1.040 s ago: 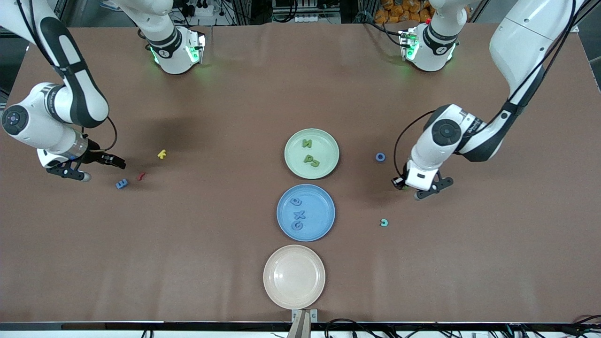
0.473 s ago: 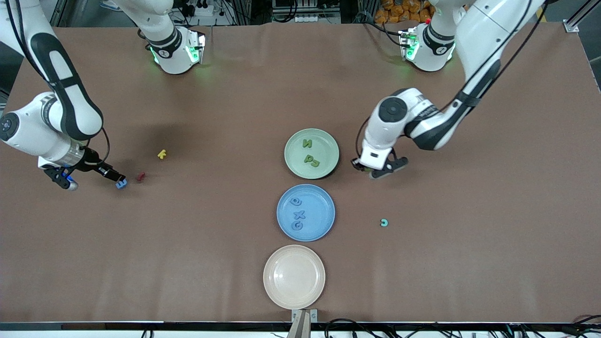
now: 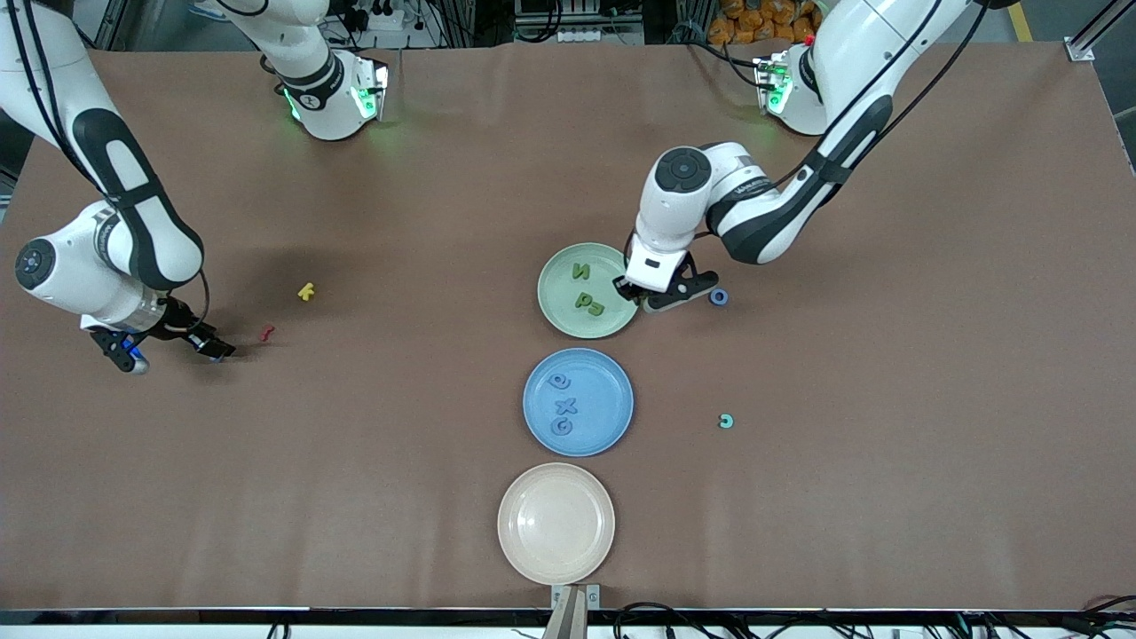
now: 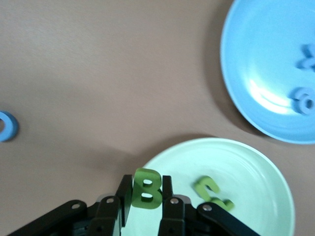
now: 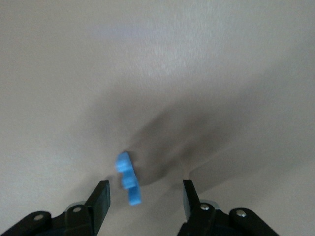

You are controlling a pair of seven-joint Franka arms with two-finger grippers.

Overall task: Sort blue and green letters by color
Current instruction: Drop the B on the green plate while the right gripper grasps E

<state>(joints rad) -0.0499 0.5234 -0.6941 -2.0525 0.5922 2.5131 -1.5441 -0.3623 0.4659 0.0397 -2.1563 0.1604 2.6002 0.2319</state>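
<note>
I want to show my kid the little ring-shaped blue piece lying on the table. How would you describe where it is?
Find the pale green plate, the one of the three stacked-in-a-row plates farthest from the front camera. Just beside its rim, toward the left arm's end of the table, the left gripper hovers, and the blue ring letter lies on the bare table next to it. It is a closed ring, unlike the teal hooked letter lying nearer the camera.

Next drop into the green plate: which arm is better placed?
Left. The left gripper is shut on a green letter B at the green plate's rim. The right gripper is at the right arm's end of the table, around a blue letter.
</note>
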